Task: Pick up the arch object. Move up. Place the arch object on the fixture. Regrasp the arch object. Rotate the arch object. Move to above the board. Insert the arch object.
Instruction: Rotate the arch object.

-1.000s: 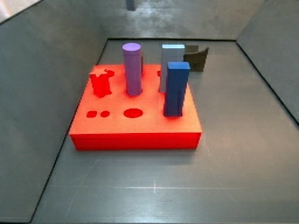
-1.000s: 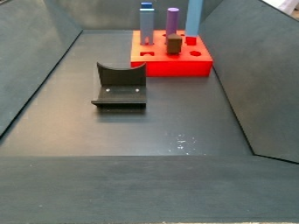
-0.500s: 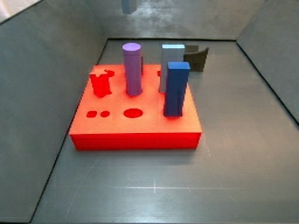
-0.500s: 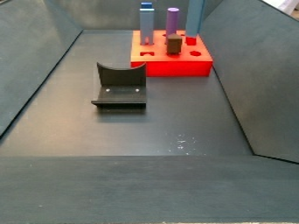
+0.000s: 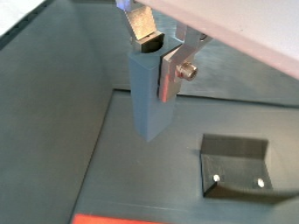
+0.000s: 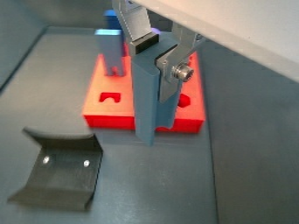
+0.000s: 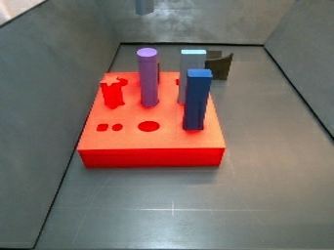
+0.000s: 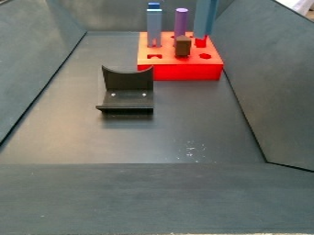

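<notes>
Bright red thick square board (image 7: 150, 142) sits close by a side wall on the dark grey tray floor (image 7: 170, 210). It also shows in a wrist view (image 6: 187, 109).

On the board in a side view:
- Purple round peg (image 7: 148, 76), upright.
- Dark blue square peg (image 7: 196, 98) at 3 o'clock of the purple one, upright.
- Light-blue square peg (image 7: 192, 59) at 3 o'clock of the purple one, partly hidden behind the dark blue one.
- Small red piece (image 7: 113, 93) at 9 o'clock of the purple one.
- Round open hole (image 7: 148, 125) near the front edge, with smaller holes at its 9 o'clock.

Dark olive-black angular fixture (image 8: 125, 92) stands on the floor, apart from the board. The board lies at its 2 o'clock in the other side view. In the opposite side view the fixture (image 7: 220, 64) peeks out at 1 o'clock of the board. Both wrist views show it empty (image 5: 237, 162) (image 6: 61, 166).

Gripper (image 5: 158, 52) (image 6: 156, 52) hangs high above the floor, with board and fixture both below it. Its silver plate fingers (image 6: 176, 68) are clamped on the slim pale grey-blue arch object (image 5: 146, 96) (image 6: 146, 101), one on each flat side. The piece hangs long-axis-down from the fingers, with its lower end free in the air and touching neither fixture nor board.

In the side views the gripper is too close to the top edge to make out.
</notes>
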